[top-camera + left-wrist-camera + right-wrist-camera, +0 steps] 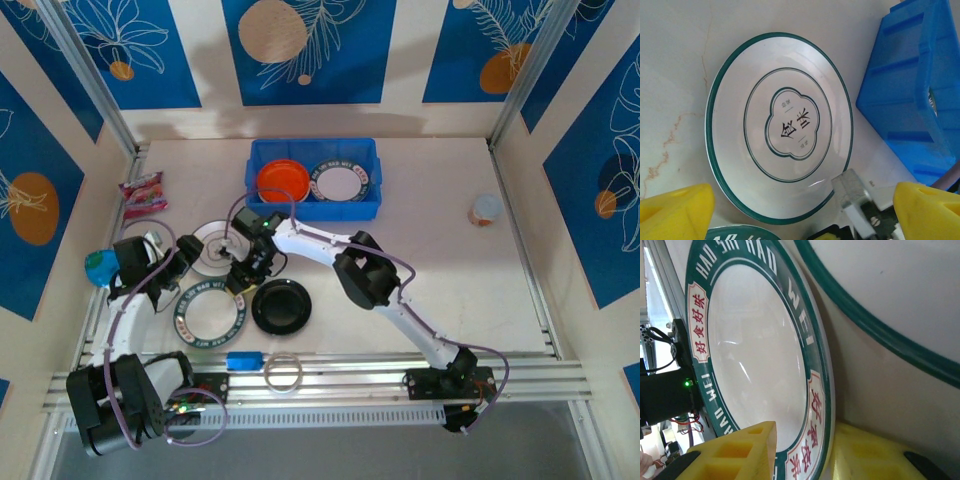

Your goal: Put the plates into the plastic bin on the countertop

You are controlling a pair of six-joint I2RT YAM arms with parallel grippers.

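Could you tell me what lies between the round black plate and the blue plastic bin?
The right arm's white link crosses there, above beige countertop, in the top view.

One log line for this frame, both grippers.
right gripper: part open, astride lettered plate rim | left gripper: open, near teal-ringed plate | blue bin: orange plate, patterned plate inside

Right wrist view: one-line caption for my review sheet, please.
Right gripper part open around the rim of a green-rimmed plate, a second teal-edged plate beside it.
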